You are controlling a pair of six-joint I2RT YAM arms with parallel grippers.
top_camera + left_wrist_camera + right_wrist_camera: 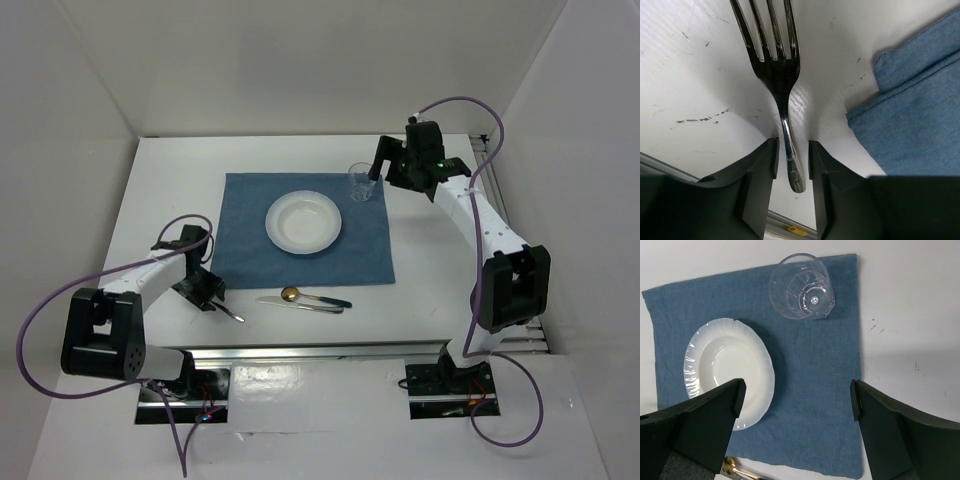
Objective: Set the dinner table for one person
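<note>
Left end effector straddling shiny steel fork handle, jaws half-parted, thin gaps showing. Right end effector gaping wide, gripping nothing, hovering over blue woven placemat. Glossy white scalloped plate and faceted clear glass both sitting on placemat. Matte white scuffed worktop lying under everything, metal rail running along near edge.
</note>
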